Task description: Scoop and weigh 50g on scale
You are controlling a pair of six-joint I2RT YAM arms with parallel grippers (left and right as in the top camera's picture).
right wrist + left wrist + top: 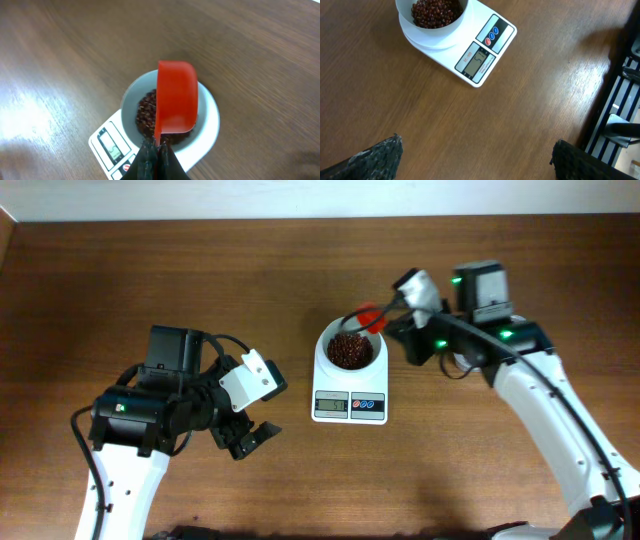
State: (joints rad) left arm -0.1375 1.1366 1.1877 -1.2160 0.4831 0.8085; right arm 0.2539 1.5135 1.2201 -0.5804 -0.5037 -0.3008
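Note:
The white scale [349,406] stands mid-table, its display lit, with a round white bowl [349,350] of red beans [349,351] on top. In the left wrist view the scale [485,50] and the bowl [431,22] lie at the top. My right gripper [159,148] is shut on the handle of a red scoop [176,102], which is tipped over the bowl [210,107]; from overhead the scoop [368,316] hangs at the bowl's far-right rim. My left gripper [251,438] stands open over bare table left of the scale, holding nothing.
Brown wooden table [200,270] all round the scale. A dark slatted structure [620,100] runs past the table edge at the right of the left wrist view.

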